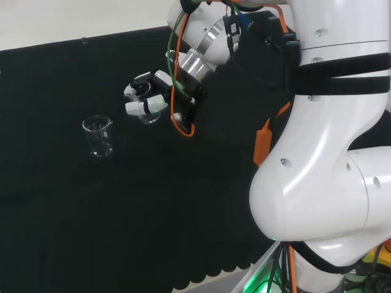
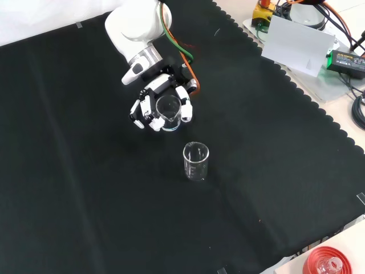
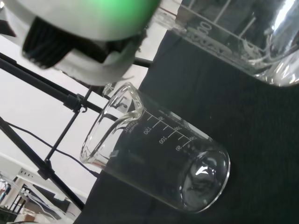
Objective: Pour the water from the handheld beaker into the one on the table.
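Note:
My hand (image 2: 149, 103) (image 1: 146, 97) hangs over the black cloth with its fingers curled round a clear glass beaker (image 2: 168, 111) (image 1: 148, 114). In the wrist view that held beaker (image 3: 243, 37) is close and large, with a little water at its bottom. A second clear beaker (image 2: 195, 161) (image 1: 99, 135) (image 3: 154, 156) stands upright on the cloth. It is to the left of the hand in the head view and just below it in the front view. A small gap lies between the two beakers.
The arm's white links (image 1: 330, 122) stand at the right of the head view. In the front view, a white box (image 2: 299, 45) and cables lie past the cloth's scalloped edge at upper right, and a red ribbed ring (image 2: 328, 262) sits at the lower right corner.

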Tool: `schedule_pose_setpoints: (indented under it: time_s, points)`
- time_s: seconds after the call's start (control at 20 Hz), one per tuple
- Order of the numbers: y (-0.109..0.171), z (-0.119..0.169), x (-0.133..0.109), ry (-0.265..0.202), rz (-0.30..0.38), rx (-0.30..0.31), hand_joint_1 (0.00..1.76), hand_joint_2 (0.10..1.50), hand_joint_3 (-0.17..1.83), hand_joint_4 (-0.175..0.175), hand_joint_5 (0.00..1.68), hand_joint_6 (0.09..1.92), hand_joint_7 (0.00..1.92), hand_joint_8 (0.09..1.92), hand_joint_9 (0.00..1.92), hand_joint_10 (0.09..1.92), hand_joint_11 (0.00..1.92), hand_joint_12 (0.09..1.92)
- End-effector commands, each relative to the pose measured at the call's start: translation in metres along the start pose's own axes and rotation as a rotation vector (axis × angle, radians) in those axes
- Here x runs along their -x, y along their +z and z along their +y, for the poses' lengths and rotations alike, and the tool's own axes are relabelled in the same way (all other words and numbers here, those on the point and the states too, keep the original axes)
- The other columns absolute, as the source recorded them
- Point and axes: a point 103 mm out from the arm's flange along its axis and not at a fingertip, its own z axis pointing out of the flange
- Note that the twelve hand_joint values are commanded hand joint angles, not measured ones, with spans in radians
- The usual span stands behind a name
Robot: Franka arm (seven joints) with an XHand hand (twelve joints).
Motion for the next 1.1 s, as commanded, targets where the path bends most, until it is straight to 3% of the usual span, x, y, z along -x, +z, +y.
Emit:
schedule_pose_setpoints:
  time_s: [0.05, 1.1]
  points:
    - [-0.001, -0.001, -0.002, 0.007, -0.022, -0.012, 1.30, 0.57, 0.73, 0.096, 1.34, 0.62, 1.57, 0.09, 1.06, 0.51, 0.32, 1.32]
    - [-0.009, 0.007, -0.027, 0.051, -0.241, -0.099, 1.30, 0.55, 0.76, 0.097, 1.34, 0.62, 1.59, 0.09, 1.06, 0.51, 0.35, 1.31]
